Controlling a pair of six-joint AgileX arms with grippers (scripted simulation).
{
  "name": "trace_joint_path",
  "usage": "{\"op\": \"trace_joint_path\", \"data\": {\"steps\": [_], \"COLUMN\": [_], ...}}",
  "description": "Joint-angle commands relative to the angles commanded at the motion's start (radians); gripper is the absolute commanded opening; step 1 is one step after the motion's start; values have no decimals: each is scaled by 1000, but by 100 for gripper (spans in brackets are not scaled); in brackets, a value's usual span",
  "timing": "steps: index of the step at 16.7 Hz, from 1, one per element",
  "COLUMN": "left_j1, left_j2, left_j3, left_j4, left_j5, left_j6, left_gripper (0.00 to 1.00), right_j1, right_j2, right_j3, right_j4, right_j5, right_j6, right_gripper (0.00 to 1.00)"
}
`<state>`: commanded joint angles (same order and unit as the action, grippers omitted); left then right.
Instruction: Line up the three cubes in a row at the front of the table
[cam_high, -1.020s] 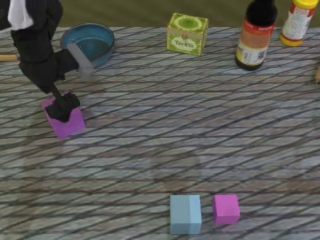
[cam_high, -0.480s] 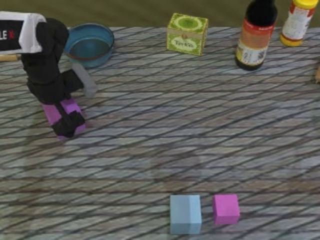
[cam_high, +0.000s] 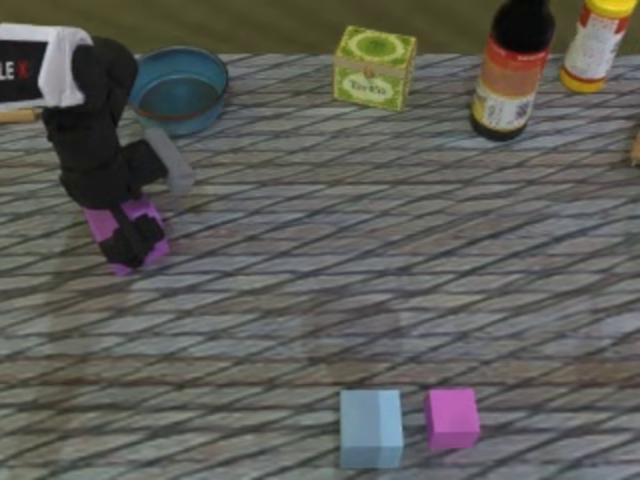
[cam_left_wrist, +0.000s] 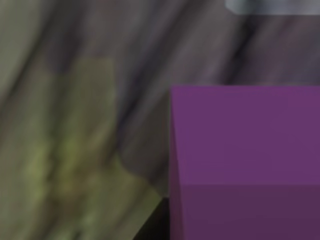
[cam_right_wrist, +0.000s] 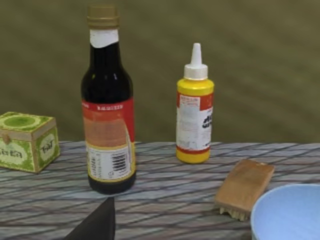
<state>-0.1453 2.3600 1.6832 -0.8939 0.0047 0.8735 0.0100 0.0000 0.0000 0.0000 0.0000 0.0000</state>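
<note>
left hand (cam_high: 135, 232) straddling purple cube (cam_high: 100, 222) (table's left)

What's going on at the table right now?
The left gripper is down on the large purple cube at the table's left side, near the blue bowl. The light blue cube and the small pink cube already sit side by side at the front. The right arm is out of the top view.

My left gripper (cam_high: 135, 232) sits over the large cube (cam_high: 105, 222) at table (cam_high: 300, 270) left, behind two front cubes (cam_high: 371, 428).
</note>
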Motion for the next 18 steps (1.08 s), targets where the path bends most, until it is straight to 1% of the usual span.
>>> {"op": "trace_joint_path", "data": {"steps": [5,6,15,18], "left_j1": [0,0,1,11], "left_j2": [0,0,-13,-39], "left_j3": [0,0,2,49], "left_j4": [0,0,-11,-84], "left_j5": [0,0,4,4], "left_j6": [0,0,-2,-5], "left_gripper": [2,0,0,0], "right_j1": [0,0,0,0], "right_j2": [0,0,0,0], "right_j3": [0,0,0,0], "right_j4": [0,0,0,0], "right_j5": [0,0,0,0], "right_j6": [0,0,0,0], "right_gripper": [100,100,100,100]}}
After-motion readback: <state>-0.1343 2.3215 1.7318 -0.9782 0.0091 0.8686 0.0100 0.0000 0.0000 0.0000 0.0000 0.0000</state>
